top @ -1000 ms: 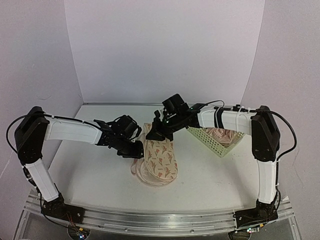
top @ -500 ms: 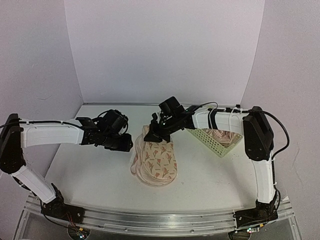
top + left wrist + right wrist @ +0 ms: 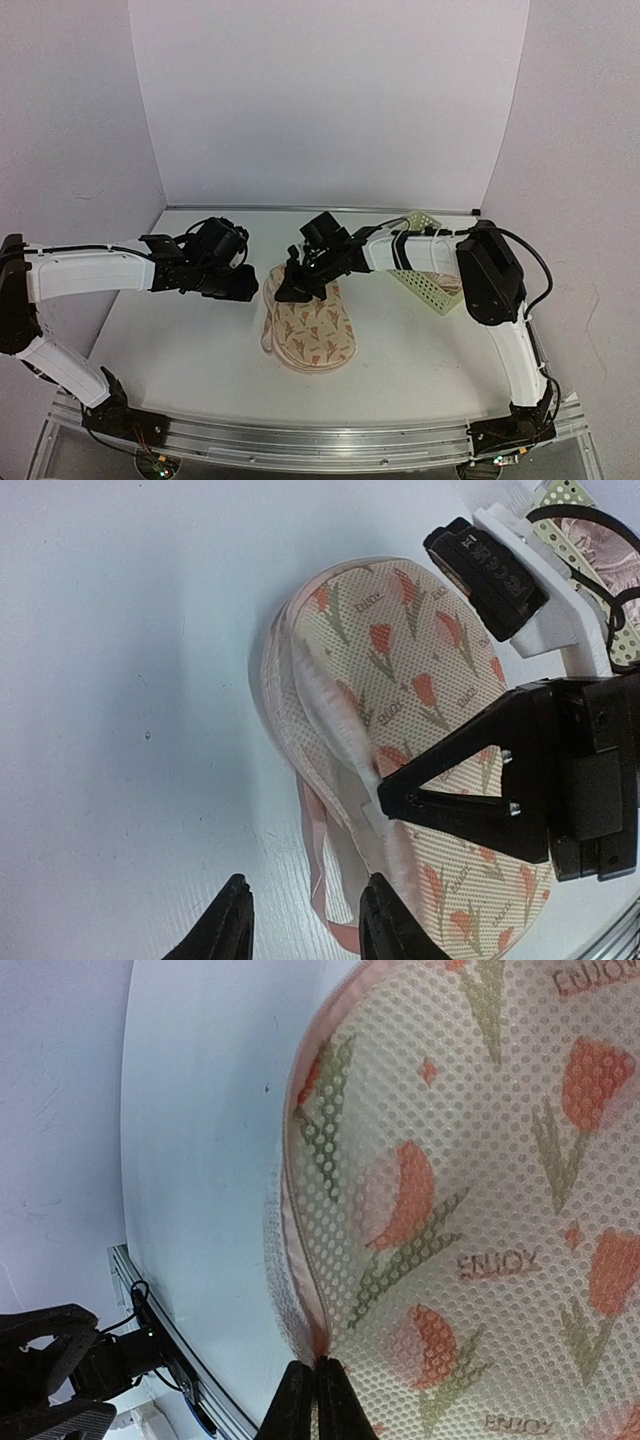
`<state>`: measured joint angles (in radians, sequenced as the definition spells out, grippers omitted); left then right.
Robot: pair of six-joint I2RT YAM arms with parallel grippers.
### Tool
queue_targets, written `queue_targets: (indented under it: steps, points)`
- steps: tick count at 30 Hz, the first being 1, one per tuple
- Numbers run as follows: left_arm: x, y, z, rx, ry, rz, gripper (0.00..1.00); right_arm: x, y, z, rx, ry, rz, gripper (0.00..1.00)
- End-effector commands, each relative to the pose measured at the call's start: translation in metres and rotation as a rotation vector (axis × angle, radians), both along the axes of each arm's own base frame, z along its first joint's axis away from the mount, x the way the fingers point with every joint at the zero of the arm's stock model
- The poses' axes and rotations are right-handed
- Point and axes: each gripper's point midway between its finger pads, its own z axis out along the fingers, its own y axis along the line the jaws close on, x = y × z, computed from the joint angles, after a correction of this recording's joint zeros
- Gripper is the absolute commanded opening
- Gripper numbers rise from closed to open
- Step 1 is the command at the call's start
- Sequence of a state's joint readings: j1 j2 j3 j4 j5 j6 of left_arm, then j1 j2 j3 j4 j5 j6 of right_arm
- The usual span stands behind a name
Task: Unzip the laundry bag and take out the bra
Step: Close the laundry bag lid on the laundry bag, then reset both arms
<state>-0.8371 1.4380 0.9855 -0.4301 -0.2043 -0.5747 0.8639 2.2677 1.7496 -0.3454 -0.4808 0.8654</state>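
My right gripper (image 3: pixel 315 1390) was pinched tight on the pink zip edge of the bag (image 3: pixel 480 1160), a flat cream mesh pouch printed with orange tulips, lying in the middle of the table (image 3: pixel 110 660). My left gripper (image 3: pixel 306 910) hung half spread just beside it, empty.

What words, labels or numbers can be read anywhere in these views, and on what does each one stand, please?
"ENJOY": printed several times among the tulips on the mesh laundry bag, clearest in the right wrist view.
White lettering on the black housing on the right arm: too blurred to read.
Top external view: any print is too small to read.
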Motion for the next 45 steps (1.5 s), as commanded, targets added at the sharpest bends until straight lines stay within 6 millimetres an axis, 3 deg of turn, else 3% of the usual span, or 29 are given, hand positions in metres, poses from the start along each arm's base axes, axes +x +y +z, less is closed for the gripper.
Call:
queue_targets:
  steps: [1,6,13,19,25,29,35,39,45]
  points:
    - [0.0,-0.001,0.001,0.0,0.0,-0.004,0.36,0.007,0.02,0.024,0.091,-0.061,0.032,0.14]
    - [-0.001,-0.003,0.0,-0.006,0.008,-0.007,0.35,0.008,0.018,0.048,0.114,-0.136,0.053,0.38]
    - [0.004,-0.008,0.007,-0.018,-0.004,-0.007,0.35,0.012,0.0,0.088,0.108,-0.277,0.03,0.5]
    - [0.01,-0.009,0.018,-0.013,-0.038,-0.003,0.48,0.021,-0.03,0.107,0.051,-0.406,-0.016,0.7]
    - [0.019,-0.005,0.024,-0.039,-0.03,-0.006,0.74,0.038,-0.081,0.102,-0.008,-0.409,-0.103,0.8]
    - [0.03,0.006,0.029,-0.057,-0.028,0.008,0.98,0.049,-0.119,0.11,-0.056,-0.46,-0.183,0.96]
    - [0.053,0.021,0.031,-0.086,-0.007,0.02,1.0,0.065,-0.179,0.117,-0.11,-0.492,-0.307,0.98]
    - [0.07,0.031,0.033,-0.075,-0.01,0.032,1.0,0.073,-0.231,0.122,-0.158,-0.513,-0.424,0.98]
    - [0.094,0.053,0.017,-0.126,0.078,0.066,1.0,0.081,-0.302,0.126,-0.195,-0.521,-0.564,0.98]
